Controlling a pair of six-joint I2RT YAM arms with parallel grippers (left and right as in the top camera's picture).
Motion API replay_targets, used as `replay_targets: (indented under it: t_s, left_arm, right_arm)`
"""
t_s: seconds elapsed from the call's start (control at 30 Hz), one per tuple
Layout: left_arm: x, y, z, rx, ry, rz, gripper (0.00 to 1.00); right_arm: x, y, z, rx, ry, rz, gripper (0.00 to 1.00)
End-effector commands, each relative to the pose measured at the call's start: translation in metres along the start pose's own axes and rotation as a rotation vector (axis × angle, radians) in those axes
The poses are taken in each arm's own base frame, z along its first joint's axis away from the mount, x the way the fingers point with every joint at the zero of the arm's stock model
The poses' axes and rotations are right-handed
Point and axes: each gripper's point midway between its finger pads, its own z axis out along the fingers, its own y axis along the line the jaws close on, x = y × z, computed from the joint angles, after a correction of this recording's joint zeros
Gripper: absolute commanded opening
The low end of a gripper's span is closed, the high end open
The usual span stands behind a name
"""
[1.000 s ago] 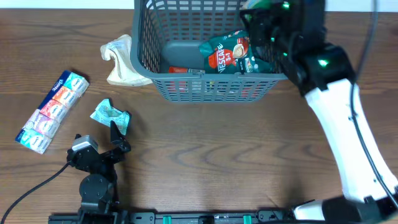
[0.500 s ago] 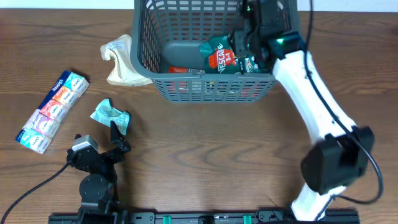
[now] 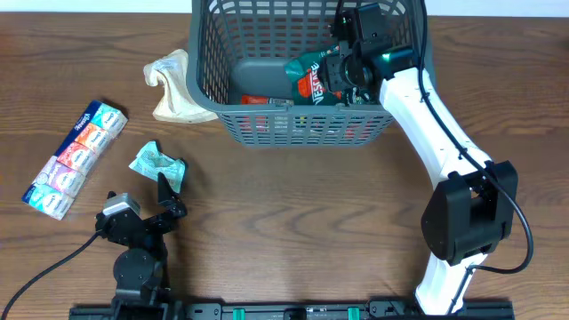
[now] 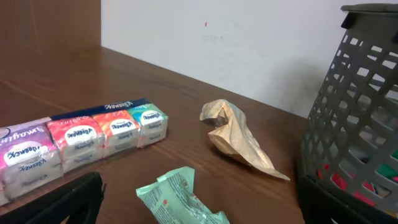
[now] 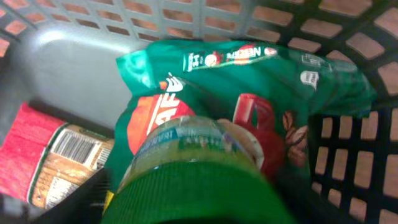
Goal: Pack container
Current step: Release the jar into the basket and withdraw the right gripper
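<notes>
1. We're watching the right pincer (image 3: 343, 69) down inside the container (image 3: 302, 126), which stands at the far edge of the tabletop (image 3: 311, 209). It appears clamped on a green-capped bottle (image 5: 193, 162), though the bottle hides the fingers in the wrist view.
2. The first risk is the landing spot. The bottle hangs right over the green coffee pouch (image 5: 261, 81), which lies slanted against the right wall. If we let go here, we expect the bottle to roll or tip off that soft slope.
3. The second risk is crushing. If we press down to seat the bottle, the pouch takes the load and may buckle or burst.
4. The third is the red package (image 5: 37, 143) lying on the floor to the left. A sliding bottle could knock into it and jam the free corner we want for later items.
5. The fourth is the lattice wall. The wrist sits near the right side, so a careless pull-out could hook a slot and drag the whole container.
6. The left pincer (image 3: 171, 197) rests near the front edge with its fingers apart and holding nothing. A green wrapper (image 3: 153, 162) lies just beside it, and a sudden start could flick it away.
7. The tissue pack (image 3: 76, 158) and the crumpled beige bag (image 3: 173, 84) wait outside, so there is plenty left to pack.
</notes>
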Motion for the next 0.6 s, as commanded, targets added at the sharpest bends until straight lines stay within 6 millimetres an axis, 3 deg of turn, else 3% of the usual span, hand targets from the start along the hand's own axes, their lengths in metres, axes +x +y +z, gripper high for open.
replay_targets:
  t_s: [0.0, 0.13, 0.3, 0.43, 0.57]
  left_arm:
    - [0.015, 0.006, 0.002, -0.022, 0.030, 0.004, 0.99]
    - [0.015, 0.006, 0.002, -0.022, 0.030, 0.004, 0.99]
    - [0.015, 0.006, 0.002, -0.022, 0.030, 0.004, 0.98]
    - [0.015, 0.006, 0.002, -0.022, 0.030, 0.004, 0.99]
    - [0.015, 0.006, 0.002, -0.022, 0.031, 0.004, 0.99]
  right_arm:
    - [-0.003, -0.002, 0.001, 0.001, -0.003, -0.004, 0.99]
    - [-0.006, -0.001, -0.002, -0.001, -0.013, -0.006, 0.99]
    - [-0.026, 0.001, -0.028, -0.007, -0.083, -0.006, 0.99]
    - [-0.053, 0.003, -0.069, -0.015, -0.175, -0.005, 0.99]
    - [-0.080, -0.003, -0.129, 0.015, -0.290, 0.003, 0.99]
